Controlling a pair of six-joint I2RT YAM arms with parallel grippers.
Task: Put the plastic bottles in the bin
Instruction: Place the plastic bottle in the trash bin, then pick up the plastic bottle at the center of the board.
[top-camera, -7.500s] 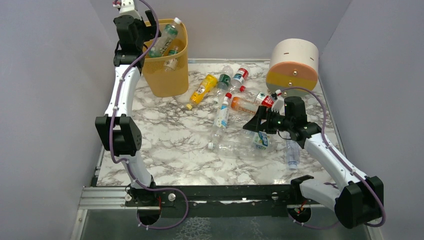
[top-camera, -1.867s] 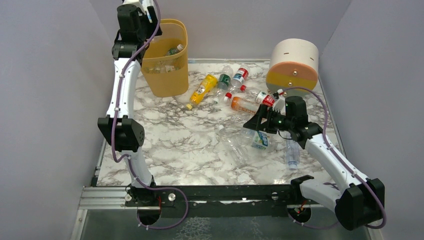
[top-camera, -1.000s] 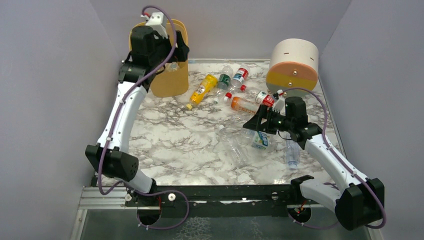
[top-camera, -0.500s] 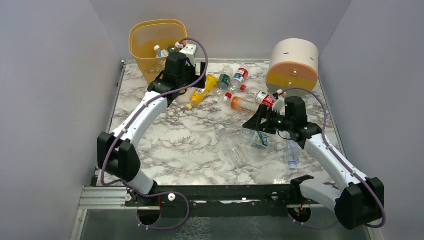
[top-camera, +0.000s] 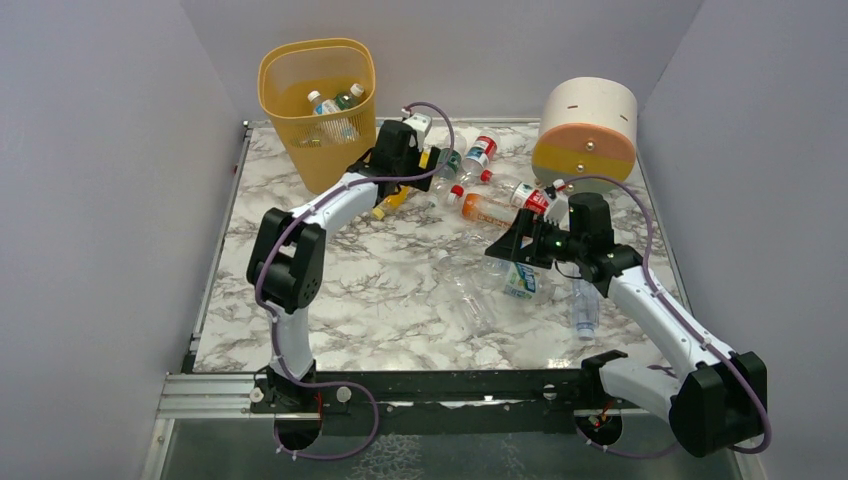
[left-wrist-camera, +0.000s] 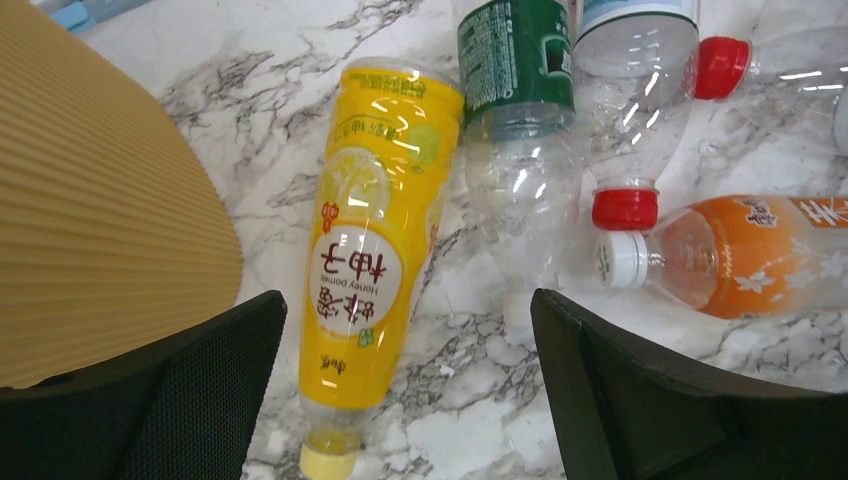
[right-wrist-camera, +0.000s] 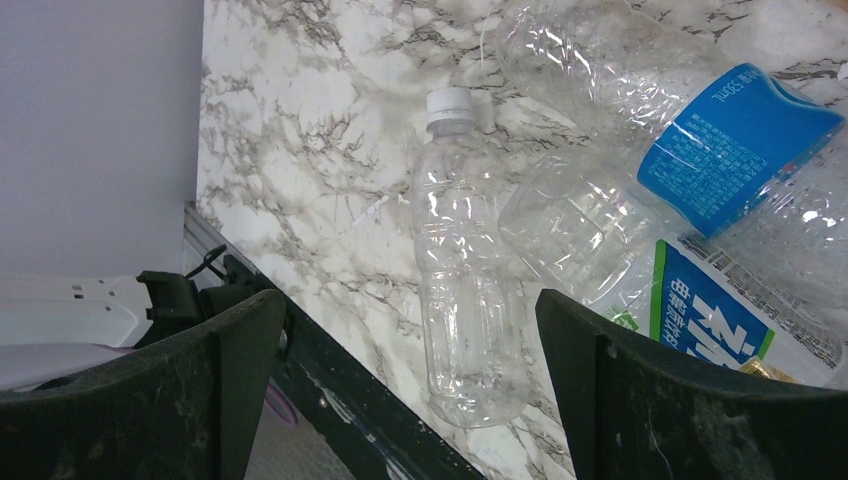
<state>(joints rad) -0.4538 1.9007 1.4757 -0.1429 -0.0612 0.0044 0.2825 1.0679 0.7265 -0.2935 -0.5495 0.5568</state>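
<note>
The yellow-orange bin (top-camera: 272, 72) stands at the far left with a few bottles (top-camera: 330, 101) inside; its wall also shows in the left wrist view (left-wrist-camera: 90, 200). My left gripper (top-camera: 394, 186) (left-wrist-camera: 408, 300) is open and empty, low over a yellow-labelled bottle (left-wrist-camera: 375, 260) lying by the bin. A green-labelled bottle (left-wrist-camera: 515, 60), a clear red-capped one (left-wrist-camera: 625, 150) and an orange one (left-wrist-camera: 740, 255) lie beside it. My right gripper (top-camera: 505, 250) (right-wrist-camera: 410, 300) is open and empty above a clear white-capped bottle (right-wrist-camera: 460, 270) and blue-labelled bottles (right-wrist-camera: 735, 145).
A round white and orange drum (top-camera: 587, 130) stands at the far right. More bottles lie between it and the bin, and one lies (top-camera: 585, 305) by my right forearm. Grey walls close in the marble table (top-camera: 330, 290); its near edge rail shows in the right wrist view (right-wrist-camera: 330, 390).
My left arm has swung from above the bin down to the yellow bottle beside it. A bottle it held over the bin now lies inside. The right arm has not moved.
</note>
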